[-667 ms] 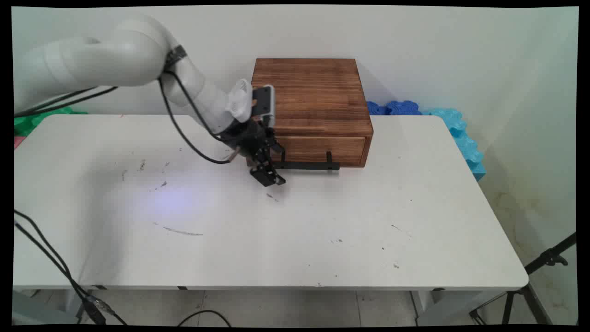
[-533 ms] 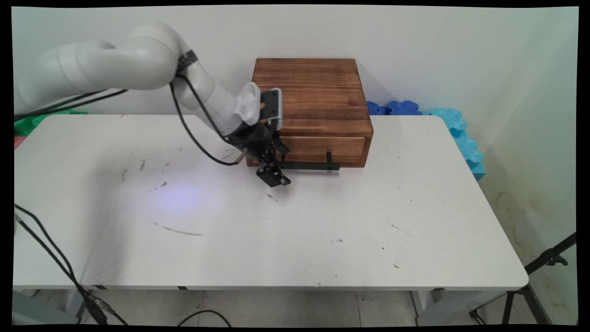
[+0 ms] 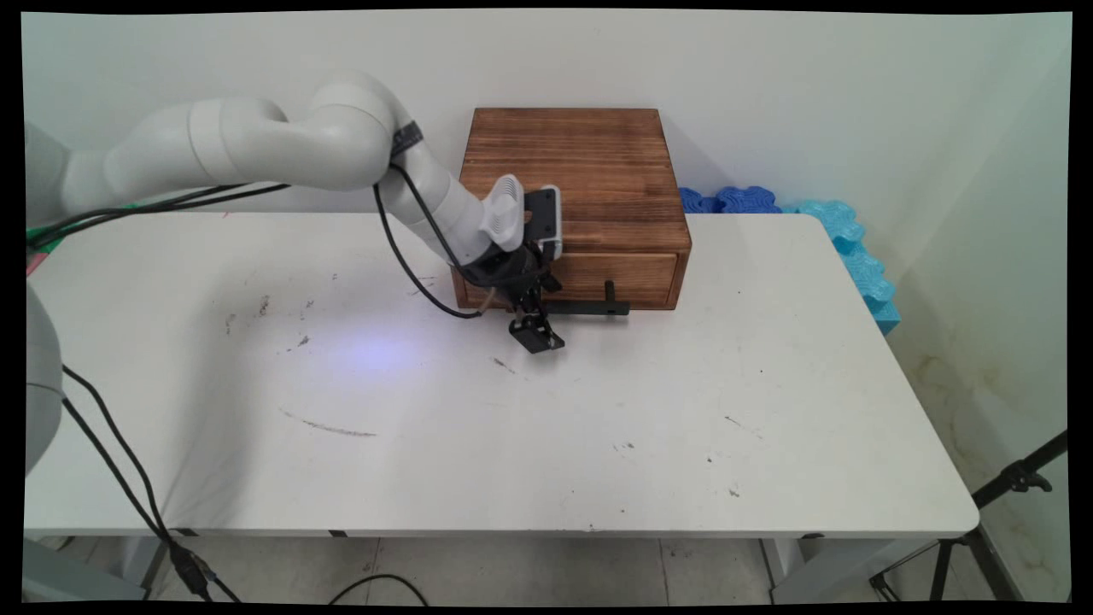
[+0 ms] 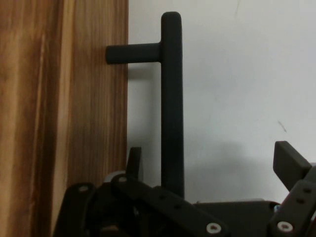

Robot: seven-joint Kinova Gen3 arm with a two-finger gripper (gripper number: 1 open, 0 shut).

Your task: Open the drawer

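Just so – open end effector [image 4: 207, 160] straddles drawer handle [image 4: 171, 103].

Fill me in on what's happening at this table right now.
A white Kinova arm reaches in from the left to the front of a wooden drawer box standing at the table's far side. Its black gripper is open and low at the black bar handle of the drawer. In the hand view the bar runs between the two fingers, one on the drawer side, one on the table side. The fingers have not closed on it, and the drawer looks shut.
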